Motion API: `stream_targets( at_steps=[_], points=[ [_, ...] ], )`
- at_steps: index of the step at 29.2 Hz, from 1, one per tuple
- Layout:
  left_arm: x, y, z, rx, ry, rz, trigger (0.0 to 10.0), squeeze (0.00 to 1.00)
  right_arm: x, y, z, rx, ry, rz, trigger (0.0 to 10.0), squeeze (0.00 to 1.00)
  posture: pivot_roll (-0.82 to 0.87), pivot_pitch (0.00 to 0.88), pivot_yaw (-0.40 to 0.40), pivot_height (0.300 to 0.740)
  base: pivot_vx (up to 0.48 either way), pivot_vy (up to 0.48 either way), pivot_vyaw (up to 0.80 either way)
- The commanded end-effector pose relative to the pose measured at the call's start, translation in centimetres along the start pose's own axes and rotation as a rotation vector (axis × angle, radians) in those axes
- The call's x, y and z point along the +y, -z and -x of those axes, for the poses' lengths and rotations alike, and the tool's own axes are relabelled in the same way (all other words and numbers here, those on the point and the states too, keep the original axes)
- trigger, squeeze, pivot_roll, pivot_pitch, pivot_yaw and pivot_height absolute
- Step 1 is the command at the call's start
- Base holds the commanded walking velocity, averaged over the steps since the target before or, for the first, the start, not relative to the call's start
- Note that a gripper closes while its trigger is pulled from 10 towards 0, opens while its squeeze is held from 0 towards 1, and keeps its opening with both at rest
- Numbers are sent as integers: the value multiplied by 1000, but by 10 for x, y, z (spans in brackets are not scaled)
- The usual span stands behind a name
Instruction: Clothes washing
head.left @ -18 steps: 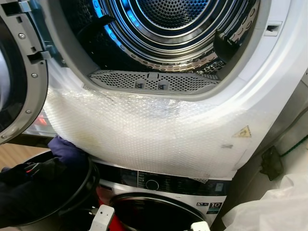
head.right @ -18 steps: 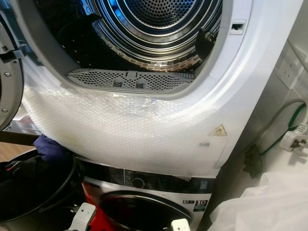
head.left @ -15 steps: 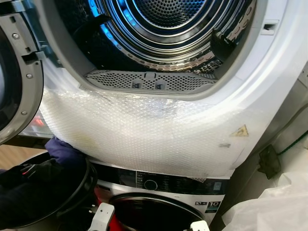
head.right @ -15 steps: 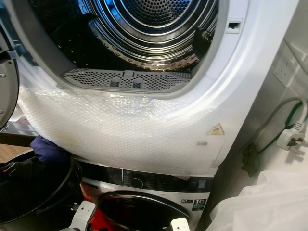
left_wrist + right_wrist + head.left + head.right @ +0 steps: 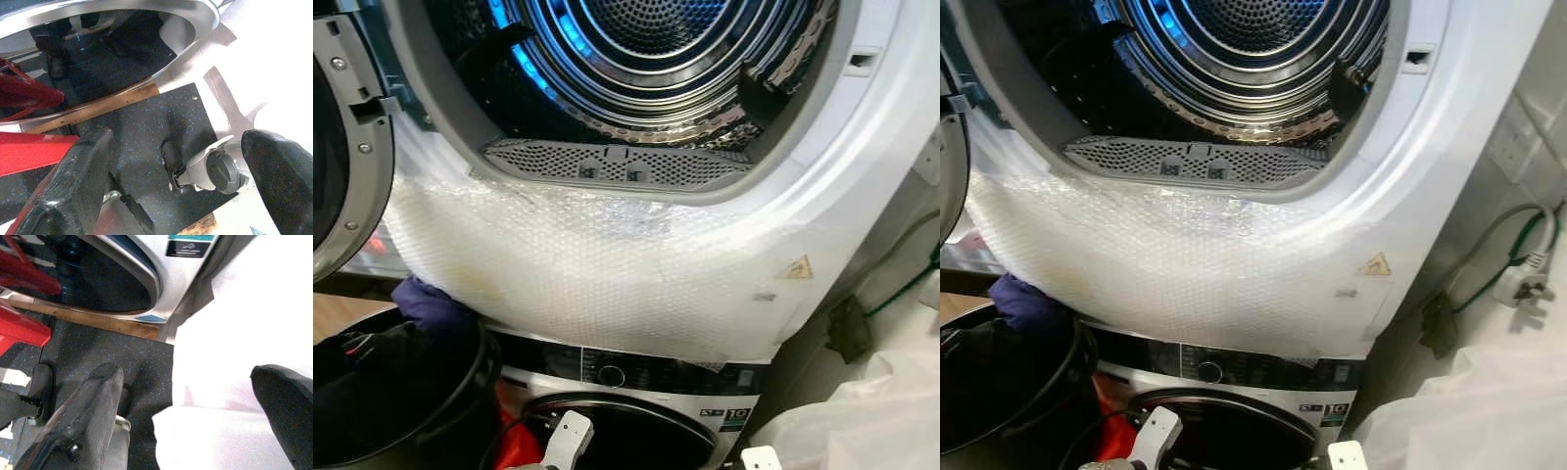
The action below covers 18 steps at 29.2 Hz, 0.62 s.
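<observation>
Left pincer [image 5: 171, 176] open, empty, hanging low over dark speckled floor [image 5: 142, 127] | right pincer [image 5: 186, 416] open, empty, beside white bag [image 5: 244, 333] | dryer drum [image 5: 646, 59] open above bubble wrap [image 5: 597, 264] | dark clothes [image 5: 372, 372] in black basket [image 5: 460, 392], lower left.

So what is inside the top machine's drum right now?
The drum looks bare: shiny ribbed metal lit blue, with no clothes showing. Its upper part is cut off by the picture edge. Dark clothes sit in the black basket below.
</observation>
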State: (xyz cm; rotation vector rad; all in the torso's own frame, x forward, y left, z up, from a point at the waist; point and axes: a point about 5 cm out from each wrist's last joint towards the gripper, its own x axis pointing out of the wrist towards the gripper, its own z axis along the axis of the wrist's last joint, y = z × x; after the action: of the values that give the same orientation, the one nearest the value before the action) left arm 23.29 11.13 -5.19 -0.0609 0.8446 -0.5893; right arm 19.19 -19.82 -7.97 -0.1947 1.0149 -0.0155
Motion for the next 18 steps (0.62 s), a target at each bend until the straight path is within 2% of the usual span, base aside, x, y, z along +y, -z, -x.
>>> stream_targets(
  at_steps=[1, 5, 8, 10, 12, 18],
  points=[
    [4, 0, 2, -11, -6, -14, 10000, 0, 7, 9, 1, 21, -14, -21, 10000, 0, 59, 0, -4, 740, 0, 0, 0],
    [5, -7, 2, -38, -10, -63, 10000, 0, 13, 19, 2, 49, -29, -10, 10000, 0, 59, 0, 1, 740, 0, 0, 0],
    [0, -17, 1, -110, 39, -105, 10000, 0, 16, 28, 4, 80, -34, -20, 10000, 0, 66, 0, 23, 740, 0, 0, 0],
    [-4, -18, 2, -143, 87, -122, 10000, 0, 18, 31, 4, 87, -37, -20, 10000, 0, 60, 0, 32, 740, 0, 0, 0],
    [-4, -18, 3, -155, 87, -125, 10000, 0, 18, 32, 4, 89, -38, -24, 10000, 0, 59, 0, 34, 740, 0, 0, 0],
    [6, -11, 21, -232, 103, -133, 10000, 0, 18, 37, 5, 99, -20, -31, 10000, 0, 58, 0, 61, 740, 0, 0, 0]
  ],
)
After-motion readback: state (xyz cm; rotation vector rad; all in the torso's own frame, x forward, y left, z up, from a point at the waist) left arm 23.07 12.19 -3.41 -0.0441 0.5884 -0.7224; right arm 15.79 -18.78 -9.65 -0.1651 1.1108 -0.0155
